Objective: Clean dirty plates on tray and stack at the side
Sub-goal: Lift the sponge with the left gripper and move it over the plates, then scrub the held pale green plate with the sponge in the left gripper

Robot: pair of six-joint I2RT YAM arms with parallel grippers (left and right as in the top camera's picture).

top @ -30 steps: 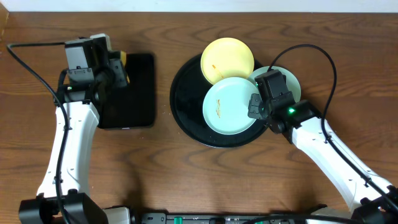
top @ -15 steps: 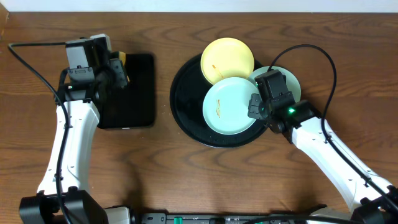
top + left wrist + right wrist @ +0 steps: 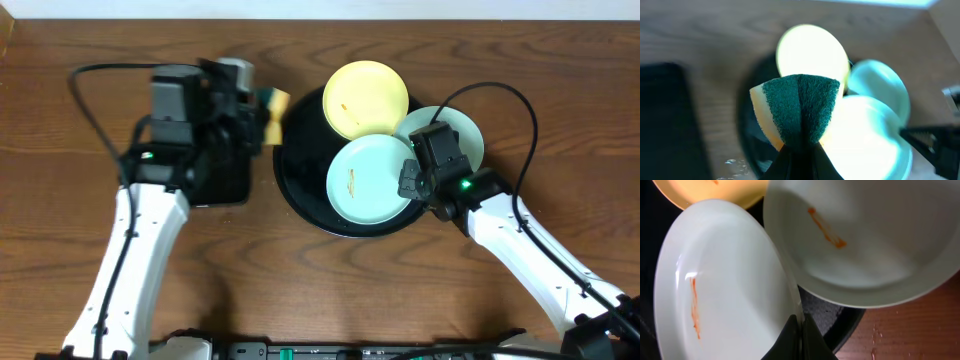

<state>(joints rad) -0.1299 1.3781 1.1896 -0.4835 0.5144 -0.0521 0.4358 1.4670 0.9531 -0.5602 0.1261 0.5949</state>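
The round black tray (image 3: 298,170) holds a pale yellow plate (image 3: 366,97) at the back and a mint-blue plate (image 3: 365,182) with an orange smear in front. A second smeared mint-blue plate (image 3: 458,128) overlaps the tray's right rim. My right gripper (image 3: 409,180) is shut on the front mint plate's right rim, also seen in the right wrist view (image 3: 799,324). My left gripper (image 3: 258,104) is shut on a yellow-and-green sponge (image 3: 800,107), held high above the tray's left edge.
A smaller rectangular black tray (image 3: 228,175) lies left of the round tray, partly under my left arm. Water droplets sit on the wood by the round tray's rim (image 3: 875,335). Brown wooden tabletop lies all around.
My left arm has swung right from above the rectangular tray to the round tray's left edge, carrying the sponge. The held mint plate has shifted slightly toward the front.
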